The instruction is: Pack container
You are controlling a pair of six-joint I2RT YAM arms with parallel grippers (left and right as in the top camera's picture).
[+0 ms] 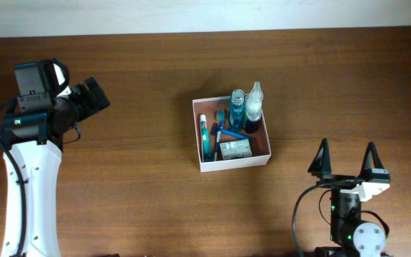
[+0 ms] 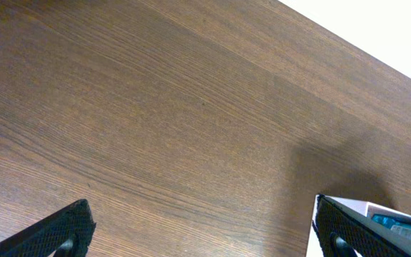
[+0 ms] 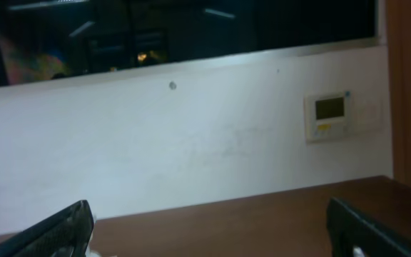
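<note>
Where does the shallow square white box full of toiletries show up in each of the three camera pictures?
Overhead: the square white-walled container sits just right of the picture's centre, between the two arms.
Left wrist: only one white corner of it peeks in at the bottom right edge.
Right wrist: not in it; this camera looks at a pale wall.
Shared landmark: the brown wooden tabletop appears in all three views.

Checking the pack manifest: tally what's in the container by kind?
Bottles: 2 (teal bottle, clear bottle)
Soap packet: 1
Long teal item, tube or brush: 1
Small blue item: at least 1, too blurred to split
Total: at least 5, all inside the container
</note>
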